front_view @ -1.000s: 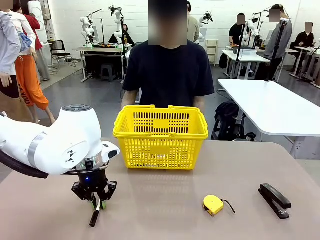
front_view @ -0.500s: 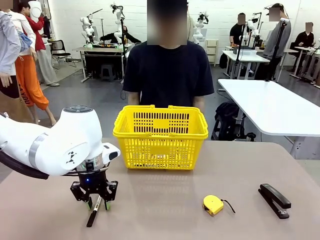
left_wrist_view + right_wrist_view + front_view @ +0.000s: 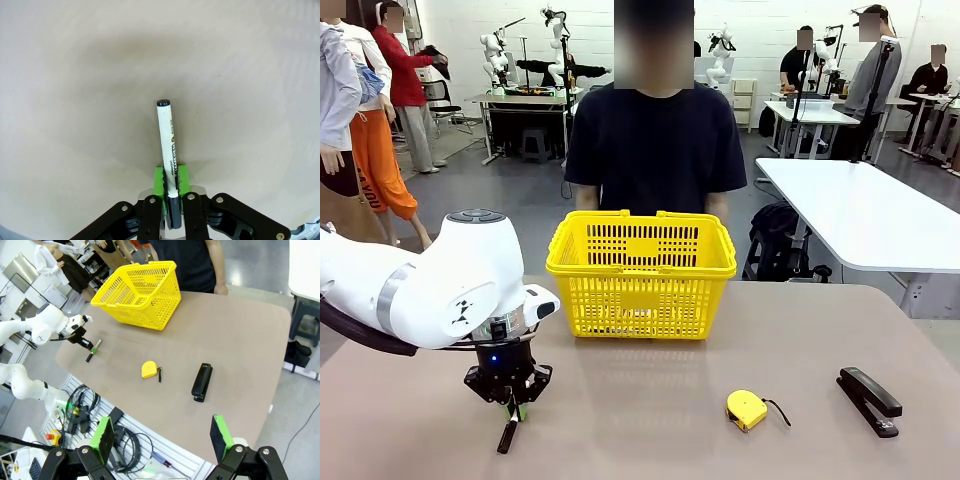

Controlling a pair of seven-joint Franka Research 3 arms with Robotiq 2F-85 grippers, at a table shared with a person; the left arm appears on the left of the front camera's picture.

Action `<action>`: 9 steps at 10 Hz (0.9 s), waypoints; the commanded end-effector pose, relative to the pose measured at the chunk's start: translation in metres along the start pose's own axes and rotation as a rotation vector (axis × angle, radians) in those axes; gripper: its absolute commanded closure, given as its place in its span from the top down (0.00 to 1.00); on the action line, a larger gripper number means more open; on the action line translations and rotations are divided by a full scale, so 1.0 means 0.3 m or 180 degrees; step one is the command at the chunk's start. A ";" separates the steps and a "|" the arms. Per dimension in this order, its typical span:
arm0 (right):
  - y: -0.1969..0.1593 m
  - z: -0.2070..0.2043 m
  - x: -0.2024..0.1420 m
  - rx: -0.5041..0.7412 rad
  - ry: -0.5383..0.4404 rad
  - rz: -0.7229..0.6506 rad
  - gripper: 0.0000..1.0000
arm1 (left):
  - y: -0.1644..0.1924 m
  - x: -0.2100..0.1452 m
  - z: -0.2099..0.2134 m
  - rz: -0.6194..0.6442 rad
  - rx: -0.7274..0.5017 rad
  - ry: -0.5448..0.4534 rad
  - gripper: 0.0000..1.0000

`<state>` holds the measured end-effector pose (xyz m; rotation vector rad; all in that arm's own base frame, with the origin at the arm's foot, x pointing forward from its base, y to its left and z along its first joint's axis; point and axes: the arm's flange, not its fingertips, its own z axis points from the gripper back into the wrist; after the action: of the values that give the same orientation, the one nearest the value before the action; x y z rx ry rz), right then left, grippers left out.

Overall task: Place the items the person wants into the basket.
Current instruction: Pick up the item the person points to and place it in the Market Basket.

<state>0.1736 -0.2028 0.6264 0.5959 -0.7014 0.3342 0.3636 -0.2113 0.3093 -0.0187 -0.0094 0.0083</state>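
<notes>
Brown counter [image 3: 650, 400], lab behind | left pincer [image 3: 169, 187] clamps white-barrelled black marker [image 3: 167, 145] near left front corner | right pincer [image 3: 162, 440] wide, idle | next: lift, carry to yellow slotted basket [image 3: 641, 273] at far edge

Marker [image 3: 167, 150]: white barrel with print, black cap ends; clamped between the left claw's [image 3: 510, 407] green pads, lying flat along the tabletop.

Basket [image 3: 641, 272]: bright yellow, slotted sides, upright on the table beyond the claw and to its right, before the person [image 3: 657, 140].
</notes>
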 end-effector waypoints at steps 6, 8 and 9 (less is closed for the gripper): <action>-0.003 -0.005 -0.001 0.0071 -0.0025 0.0041 1.00 | -0.030 -0.093 0.526 -0.0759 0.0295 -0.0145 0.00; -0.003 -0.005 -0.001 0.0071 -0.0025 0.0041 1.00 | -0.037 -0.167 0.740 -0.0737 0.0272 -0.0319 0.00; -0.003 -0.005 -0.001 0.0071 -0.0025 0.0041 1.00 | -0.034 -0.193 0.822 -0.0733 0.0267 -0.0418 0.00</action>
<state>0.1737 -0.2028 0.6263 0.5961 -0.7007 0.3340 0.2974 -0.2213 0.5538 0.0635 -0.1269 -0.2120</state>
